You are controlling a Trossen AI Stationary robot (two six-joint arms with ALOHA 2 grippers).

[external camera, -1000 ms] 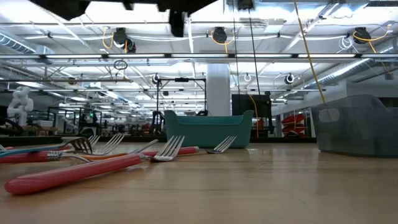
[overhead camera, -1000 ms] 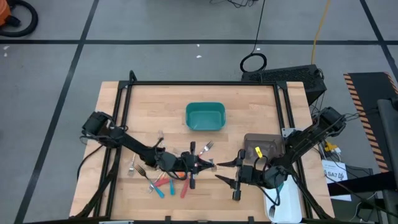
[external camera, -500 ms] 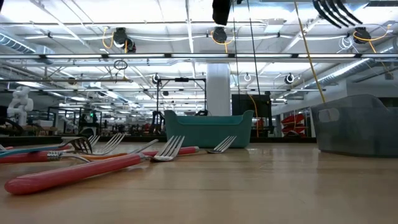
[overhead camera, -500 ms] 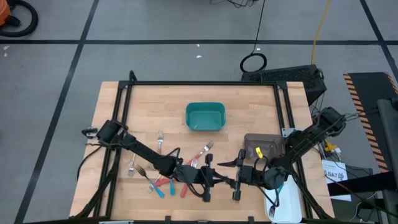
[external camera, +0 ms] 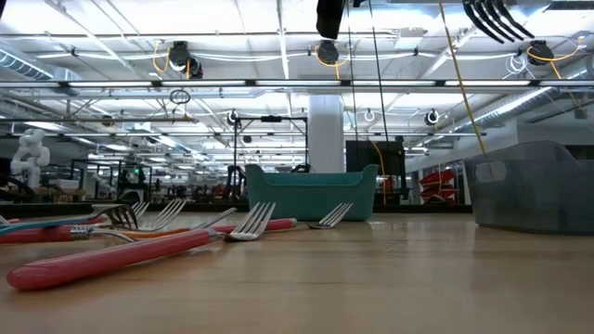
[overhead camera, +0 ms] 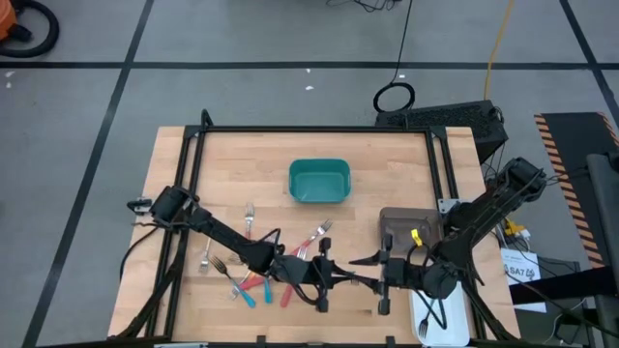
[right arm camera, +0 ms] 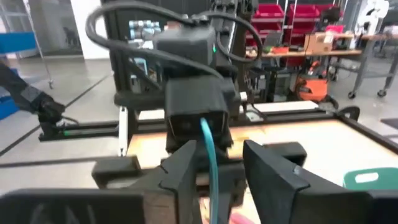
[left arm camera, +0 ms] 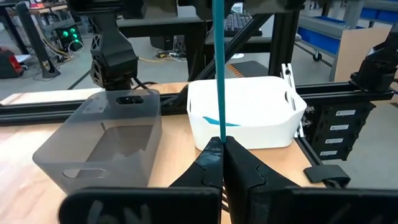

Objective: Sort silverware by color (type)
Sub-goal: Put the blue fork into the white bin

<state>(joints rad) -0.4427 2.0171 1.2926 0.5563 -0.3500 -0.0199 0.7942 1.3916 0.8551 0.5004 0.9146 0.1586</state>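
Nearest the front edge of the table, forward of the teal rectangular plastic bin (overhead camera: 319,162) and a little to its right, my two grippers meet in mid-air over one piece of the silverware. The left gripper (overhead camera: 329,281) is pressed together on a slim teal-handled fork (left arm camera: 217,62), pinching it at one end so the handle sticks straight out. The right gripper (right arm camera: 225,171) faces it with its fingers spread either side of that handle; I see a gap on both sides, so I judge the handover begun but the grip not yet taken. Forward and to the left of the teal bin, the heap of loose forks with red, orange and teal handles (overhead camera: 266,280) lies on the wood, so most of the sorting is still to do. Forward and well to the right of the teal bin sits a white rectangular plastic bin (left arm camera: 249,127), half hidden under the right arm from above. The left wrist view shows a teal streak (left arm camera: 231,122) inside it, most likely one fork already delivered, though I cannot be certain. Between the white bin and the teal bin stands a translucent grey plastic bin (left arm camera: 93,143), and I see nothing in it. I see nothing in the teal bin either, so I judge the task to be only starting.
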